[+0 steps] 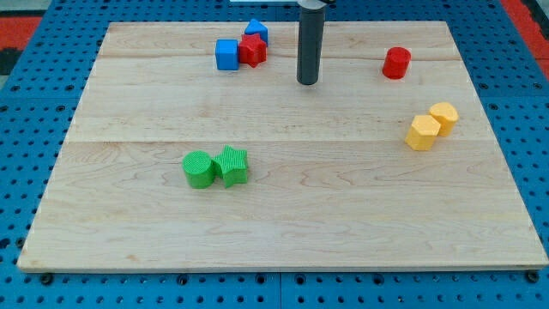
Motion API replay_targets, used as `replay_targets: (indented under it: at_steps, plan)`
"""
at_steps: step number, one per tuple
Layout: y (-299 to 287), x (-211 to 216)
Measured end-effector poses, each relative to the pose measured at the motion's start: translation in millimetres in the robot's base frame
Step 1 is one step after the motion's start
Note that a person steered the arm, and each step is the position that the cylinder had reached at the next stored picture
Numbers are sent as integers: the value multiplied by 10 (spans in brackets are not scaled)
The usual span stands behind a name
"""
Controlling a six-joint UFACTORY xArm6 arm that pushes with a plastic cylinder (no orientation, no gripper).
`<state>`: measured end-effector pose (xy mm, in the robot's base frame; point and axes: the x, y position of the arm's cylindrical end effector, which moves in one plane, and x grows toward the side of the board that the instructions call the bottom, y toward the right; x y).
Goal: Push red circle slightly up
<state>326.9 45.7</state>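
The red circle stands near the view's top right on the wooden board. My tip is at the end of the dark rod, to the left of the red circle and a little lower, well apart from it. A red star sits at the top between a blue cube on its left and a blue block above it, left of my tip.
Two yellow blocks touch each other at the right. A green circle and a green star touch at the lower left. A blue pegboard surface surrounds the board.
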Motion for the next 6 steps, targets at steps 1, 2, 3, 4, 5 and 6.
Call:
replay_targets:
  at_steps: [1,2,3,4,5,6]
  plan:
    - [1,35]
    - [361,35]
    - [1079,30]
    - [1642,-117]
    - [1475,-246]
    - [1940,-11]
